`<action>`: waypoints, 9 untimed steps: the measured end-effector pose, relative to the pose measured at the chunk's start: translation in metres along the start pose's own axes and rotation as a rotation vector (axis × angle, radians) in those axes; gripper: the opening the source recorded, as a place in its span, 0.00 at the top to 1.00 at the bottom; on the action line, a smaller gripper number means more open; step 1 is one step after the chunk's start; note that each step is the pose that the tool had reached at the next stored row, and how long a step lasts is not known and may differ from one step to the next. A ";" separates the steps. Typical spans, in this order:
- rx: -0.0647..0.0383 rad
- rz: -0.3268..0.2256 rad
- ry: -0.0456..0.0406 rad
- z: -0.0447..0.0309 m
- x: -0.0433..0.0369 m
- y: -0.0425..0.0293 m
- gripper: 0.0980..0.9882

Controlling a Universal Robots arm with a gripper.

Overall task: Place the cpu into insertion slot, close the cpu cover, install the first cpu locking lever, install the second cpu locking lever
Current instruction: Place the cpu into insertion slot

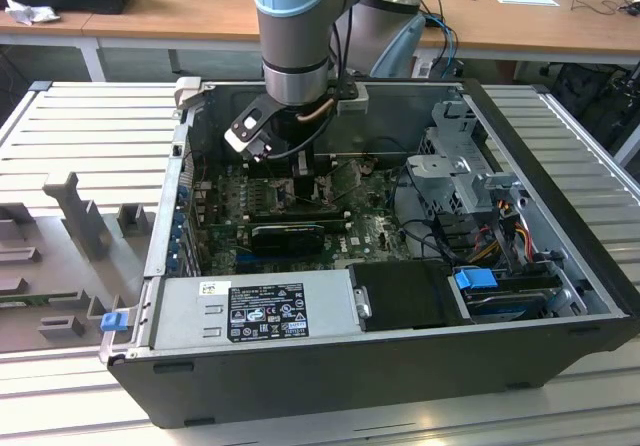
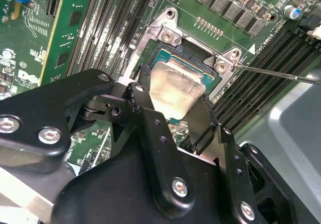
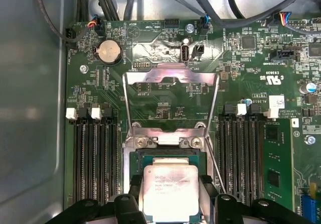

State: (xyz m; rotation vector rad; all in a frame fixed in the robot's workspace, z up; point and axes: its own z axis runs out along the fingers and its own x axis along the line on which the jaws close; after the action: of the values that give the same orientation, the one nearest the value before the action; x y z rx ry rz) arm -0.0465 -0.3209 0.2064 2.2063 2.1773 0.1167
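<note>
In the exterior view, you see the grey-blue arm [image 1: 295,36] reaching straight down into the open computer case [image 1: 560,296], which lies on its side on a ribbed metal table [image 1: 90,136]. The gripper [image 1: 305,181] sits low over the green motherboard [image 1: 370,231]. The grey power supply box [image 1: 250,306] carries a black printed label and a small white one.

In the second wrist view, the black fingers [image 2: 143,93] clamp opposite edges of the cpu [image 2: 173,83], closed to the chip's width. Its matte silvery top sits over the insertion slot [image 2: 168,30]; you cannot tell whether it is seated.

In the first wrist view, faint print lines cross the chip's top. The cpu cover [image 3: 170,76], a thin shiny frame, lies swung open beyond the slot. A wire locking lever [image 3: 214,133] runs beside it. White lettering marks the board.
</note>
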 end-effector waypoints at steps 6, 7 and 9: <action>0.000 0.000 0.0001 0.0023 0.0019 -0.0002 0.52; 0.000 0.000 0.0002 0.0029 0.0021 -0.0002 0.52; 0.000 0.000 0.0002 0.0050 0.0027 -0.0004 0.52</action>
State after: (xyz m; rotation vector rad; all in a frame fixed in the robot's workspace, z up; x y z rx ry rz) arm -0.0465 -0.3181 0.2014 2.2062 2.1774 0.1170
